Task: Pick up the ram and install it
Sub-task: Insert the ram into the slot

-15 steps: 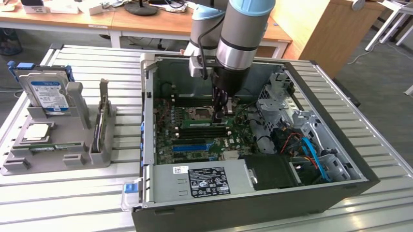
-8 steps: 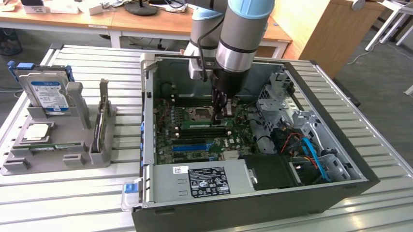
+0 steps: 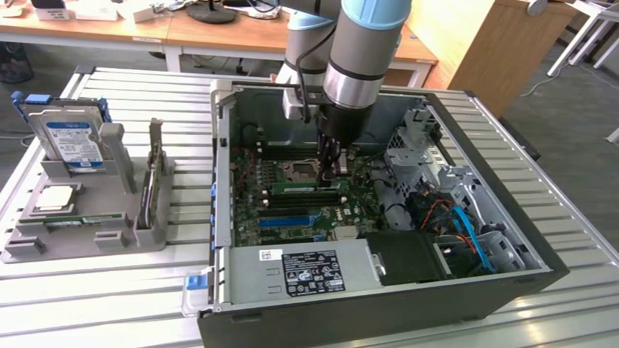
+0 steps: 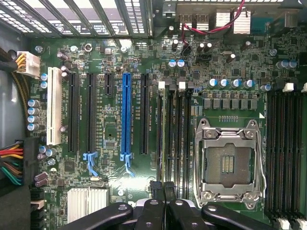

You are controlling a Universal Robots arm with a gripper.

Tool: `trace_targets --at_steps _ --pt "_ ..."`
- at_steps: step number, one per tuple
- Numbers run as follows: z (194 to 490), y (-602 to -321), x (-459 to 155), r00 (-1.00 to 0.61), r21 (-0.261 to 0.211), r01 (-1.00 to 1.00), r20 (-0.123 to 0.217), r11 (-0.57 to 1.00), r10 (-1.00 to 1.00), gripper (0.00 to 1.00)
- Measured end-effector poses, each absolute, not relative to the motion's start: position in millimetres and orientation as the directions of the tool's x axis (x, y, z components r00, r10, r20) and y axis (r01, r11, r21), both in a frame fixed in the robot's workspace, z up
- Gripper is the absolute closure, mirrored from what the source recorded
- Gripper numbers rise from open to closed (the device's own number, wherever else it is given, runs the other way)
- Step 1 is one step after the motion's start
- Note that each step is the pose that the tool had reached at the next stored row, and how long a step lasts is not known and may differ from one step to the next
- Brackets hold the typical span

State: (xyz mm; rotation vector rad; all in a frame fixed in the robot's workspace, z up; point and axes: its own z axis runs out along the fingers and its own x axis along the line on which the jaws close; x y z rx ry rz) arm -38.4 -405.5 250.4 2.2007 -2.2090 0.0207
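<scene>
Well inside an open computer case, a robot arm reaches straight down, and its black gripper hangs just above the green motherboard. The jaws are nearly closed: in the wrist view the two dark fingers sit side by side, with a narrow gap visible between them.

Directly beneath the jaws, the ram stands on edge in one of the long black slots. It is a slim green stick running from under the jaws toward the exterior view's left. The jaws sit over the end of the ram nearer the exterior view's right. Whether the fingertips touch its top edge cannot be told.

On one side of the jaws, just past the black slots, lies the square processor socket, a silver metal frame around a dark centre. On the other side of the jaws, a long blue slot lies among more black ones.

Well apart from the jaws, outside the case toward the exterior view's left, a grey holder rests on the slatted metal table. It carries a blue-labelled hard drive standing upright and a square silver processor chip lying flat.
</scene>
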Motion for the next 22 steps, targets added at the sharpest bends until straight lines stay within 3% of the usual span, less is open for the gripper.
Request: trace_targets --at_steps 22 --pt "245.3 -407.5 -38.3 -0.004 0.007 -1.0 0.026 0.004 -1.0 0.88"
